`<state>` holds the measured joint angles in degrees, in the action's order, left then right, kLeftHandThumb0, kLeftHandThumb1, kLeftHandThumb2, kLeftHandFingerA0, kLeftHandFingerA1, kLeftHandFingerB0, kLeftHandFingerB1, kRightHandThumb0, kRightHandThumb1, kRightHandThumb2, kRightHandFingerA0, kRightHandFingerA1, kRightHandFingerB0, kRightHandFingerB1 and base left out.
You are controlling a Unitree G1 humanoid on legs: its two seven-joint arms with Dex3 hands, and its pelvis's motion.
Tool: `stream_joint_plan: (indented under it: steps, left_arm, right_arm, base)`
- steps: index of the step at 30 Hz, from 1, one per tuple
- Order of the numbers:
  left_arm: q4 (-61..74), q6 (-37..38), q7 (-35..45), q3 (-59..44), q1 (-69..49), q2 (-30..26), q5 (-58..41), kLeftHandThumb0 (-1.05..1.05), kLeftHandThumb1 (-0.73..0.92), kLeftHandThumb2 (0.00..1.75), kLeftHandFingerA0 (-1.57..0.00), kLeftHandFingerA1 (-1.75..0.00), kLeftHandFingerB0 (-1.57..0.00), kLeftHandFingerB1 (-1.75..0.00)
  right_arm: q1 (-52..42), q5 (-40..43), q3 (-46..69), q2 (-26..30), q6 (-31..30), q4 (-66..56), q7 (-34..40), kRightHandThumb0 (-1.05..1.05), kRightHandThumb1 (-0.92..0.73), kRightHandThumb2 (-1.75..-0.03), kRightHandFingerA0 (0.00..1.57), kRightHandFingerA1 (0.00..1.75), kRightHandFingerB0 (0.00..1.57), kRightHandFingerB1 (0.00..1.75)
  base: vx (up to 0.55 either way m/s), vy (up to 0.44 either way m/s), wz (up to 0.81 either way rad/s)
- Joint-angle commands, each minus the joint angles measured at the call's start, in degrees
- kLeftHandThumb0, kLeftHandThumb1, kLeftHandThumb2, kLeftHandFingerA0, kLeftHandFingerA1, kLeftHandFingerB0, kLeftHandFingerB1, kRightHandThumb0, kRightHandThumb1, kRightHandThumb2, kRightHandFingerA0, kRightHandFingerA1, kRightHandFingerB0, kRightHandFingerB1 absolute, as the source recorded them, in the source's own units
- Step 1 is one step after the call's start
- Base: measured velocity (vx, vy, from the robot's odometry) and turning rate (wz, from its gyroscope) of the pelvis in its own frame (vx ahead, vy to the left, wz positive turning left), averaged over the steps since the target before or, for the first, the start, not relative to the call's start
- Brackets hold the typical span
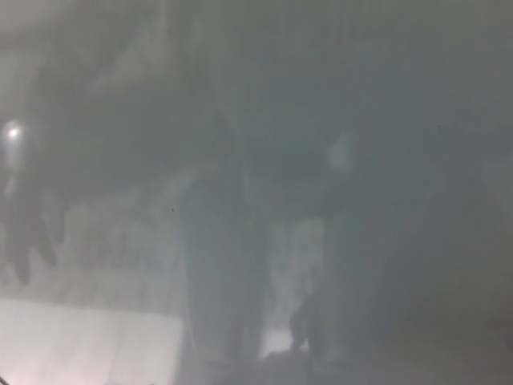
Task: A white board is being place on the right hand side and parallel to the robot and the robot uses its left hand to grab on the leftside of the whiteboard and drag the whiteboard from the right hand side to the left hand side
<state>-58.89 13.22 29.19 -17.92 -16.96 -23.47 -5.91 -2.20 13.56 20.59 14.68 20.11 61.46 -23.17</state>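
Everything is grey haze, so progress is hard to judge. A pale slab [88, 349] sits low on the left, maybe the whiteboard. A dark shape [28, 233] by the left edge could be the left hand; grip unreadable

A thick grey haze covers the whole head view, leaving only vague shapes. A pale, flat surface [80, 345] fills the lower left corner, its upper edge running slightly downward to the right; whether it is floor, a table or a board cannot be told. Above it lies a darker, mottled band [120, 241]. Two dark upright shapes [220, 273] stand at centre with a bright gap [292, 257] between them. Nothing resting on any surface can be made out.
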Motion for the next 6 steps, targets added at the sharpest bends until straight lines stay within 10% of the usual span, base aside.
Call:
stream_joint_plan:
  steps: [1,3,6]
  left_arm:
    - [0.80,0.83,-1.14,0.11,-0.02,-1.33,-0.24,-0.56,0.63,0.90,-0.35,-0.54,-0.01,-0.22]
    - [1.03,1.35,-2.34,0.59,-0.01,-1.26,0.45,-0.50,0.76,0.65,-0.38,-0.37,-0.03,-0.18]
    - [0.45,1.00,-2.89,0.49,1.12,-1.22,0.04,-0.57,0.62,0.87,-0.32,-0.49,-0.02,-0.21]
  right_arm:
    - [0.55,0.35,0.23,0.10,0.53,0.29,0.08,-0.80,-0.65,-0.59,0.92,0.90,0.69,0.62]
    - [0.64,0.23,0.23,0.37,0.81,0.75,-0.17,-0.80,-0.66,-0.59,0.94,0.97,0.70,0.61]
    - [0.91,0.91,0.74,0.13,0.70,0.65,-0.46,-0.78,-0.66,-0.60,0.95,1.08,0.74,0.62]
  base:
    - [0.00,0.000,0.00]
    - [0.00,0.000,0.00]
    - [0.00,0.000,0.00]
